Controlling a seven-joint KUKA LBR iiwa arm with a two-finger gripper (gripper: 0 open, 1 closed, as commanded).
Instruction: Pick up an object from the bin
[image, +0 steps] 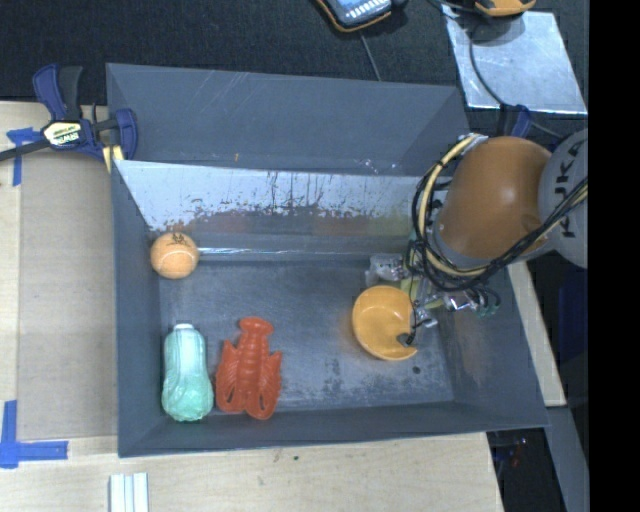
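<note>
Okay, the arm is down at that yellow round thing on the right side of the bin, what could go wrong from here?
Two risks, I think. The gripper sits at the right edge of the yellow round thing, not over its middle, so that smooth rounded shape might slip or roll away. Also, the cables at its wrist hang close to the bin's right wall and could brush it.
</note>
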